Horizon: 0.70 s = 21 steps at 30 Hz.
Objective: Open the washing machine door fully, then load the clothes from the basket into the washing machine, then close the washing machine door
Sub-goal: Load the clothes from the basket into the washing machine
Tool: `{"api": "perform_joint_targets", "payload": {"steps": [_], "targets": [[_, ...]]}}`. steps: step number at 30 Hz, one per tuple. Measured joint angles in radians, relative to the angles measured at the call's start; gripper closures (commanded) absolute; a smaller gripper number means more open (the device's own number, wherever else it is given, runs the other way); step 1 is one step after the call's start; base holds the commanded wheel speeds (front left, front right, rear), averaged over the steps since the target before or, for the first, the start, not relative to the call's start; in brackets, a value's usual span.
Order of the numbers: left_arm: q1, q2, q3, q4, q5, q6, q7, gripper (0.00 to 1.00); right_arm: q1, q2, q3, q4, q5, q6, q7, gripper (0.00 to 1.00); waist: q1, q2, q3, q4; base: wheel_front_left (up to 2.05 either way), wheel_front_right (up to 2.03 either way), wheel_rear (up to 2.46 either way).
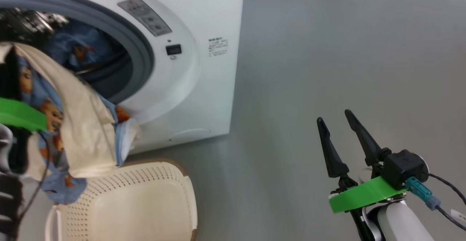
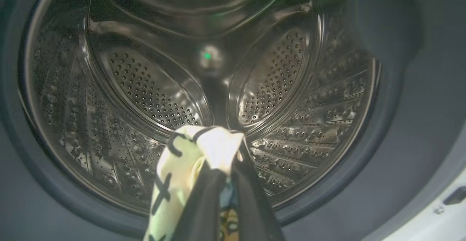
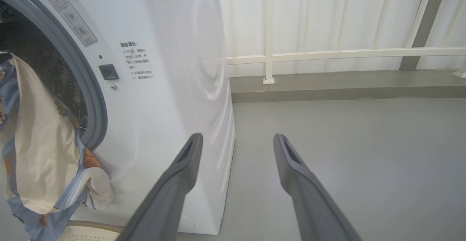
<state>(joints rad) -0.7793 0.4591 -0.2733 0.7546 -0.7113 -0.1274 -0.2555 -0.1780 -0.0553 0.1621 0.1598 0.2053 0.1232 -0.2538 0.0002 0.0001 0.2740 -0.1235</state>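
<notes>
1. We're in the loading step: the left gripper is clamped tight on the clothes, cream fabric with black lines bunched over the fingertips and a scrap of blue just beneath.
2. The wrist view looks straight into the steel drum, so the pinch point is at the mouth of the washing machine, about level with the grey rubber ring.
3. From the head view, the clothes hang in a long bundle from that grip, blue bear print and cream together, with the tail trailing outside the opening over the far edge of the basket.
4. The basket sits on the floor just in front of the machine.
5. The right gripper stands off to the side over the grey floor, fingers spread wide, nothing between them.
6. The right wrist view shows the hem draped down the white front panel below the ring.
7. Next, we judge, the left arm must reach deeper into the drum before letting go.
8. The risk is that dangling tail: released too early, it could slide back out or get caught when the door closes.
</notes>
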Motion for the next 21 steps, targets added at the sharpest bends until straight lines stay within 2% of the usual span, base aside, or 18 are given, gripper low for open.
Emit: {"api": "perform_joint_targets", "payload": {"steps": [5, 14, 18, 21], "targets": [[-0.082, 0.052, -0.039, 0.053, -0.052, 0.0, 0.0, 1.0, -0.004, 0.002, -0.002, -0.047, -0.011, 0.0, 0.0, 0.0, 0.0001, 0.0, 0.085, -0.028, 0.0, 0.0, 0.0], [-0.204, 0.128, -0.099, 0.067, -0.094, -0.001, 0.0, 1.0, -0.004, 0.006, -0.006, -0.121, -0.009, 0.0, 0.0, 0.0, 0.0, 0.0, 0.228, -0.079, 0.0, 0.0, 0.0], [-0.261, 0.147, -0.113, 0.044, -0.088, -0.001, 0.0, 1.0, -0.004, 0.007, -0.008, -0.14, -0.006, 0.0, 0.0, 0.0, 0.0, 0.0, 0.279, -0.098, 0.0, 0.0, 0.0], [-0.301, 0.148, -0.074, 0.002, -0.048, -0.001, 0.0, 1.0, -0.004, 0.008, -0.007, -0.147, -0.005, 0.0, 0.0, 0.0, 0.0, 0.0, 0.308, -0.109, 0.0, 0.0, 0.0]]}}
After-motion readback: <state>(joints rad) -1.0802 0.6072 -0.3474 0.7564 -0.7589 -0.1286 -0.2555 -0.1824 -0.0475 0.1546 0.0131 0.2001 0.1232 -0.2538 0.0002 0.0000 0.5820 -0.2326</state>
